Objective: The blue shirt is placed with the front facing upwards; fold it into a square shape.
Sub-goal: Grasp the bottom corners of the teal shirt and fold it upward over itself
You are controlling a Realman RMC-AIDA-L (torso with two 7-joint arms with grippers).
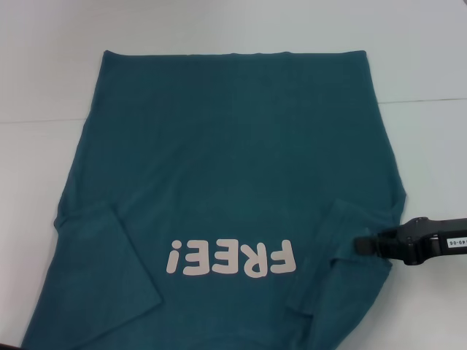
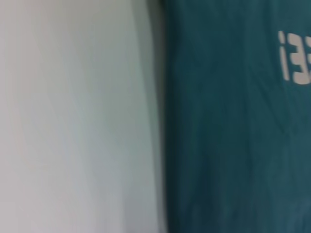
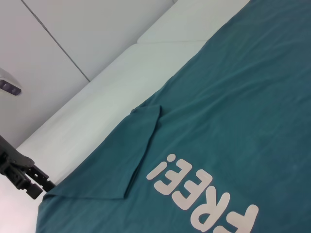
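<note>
Head view shows the blue shirt (image 1: 219, 182) spread flat across the white counter (image 1: 423, 65), filling the middle of the frame, its pale "FREE!" print (image 1: 231, 259) low at center. Both sleeves are folded inward over the body. At lower right the right claw (image 1: 363, 246) reaches in over the folded sleeve; it is pinching cloth. In the right wrist view the left claw (image 3: 34, 187) sits at lower left beside the shirt's corner, its state unclear.
</note>
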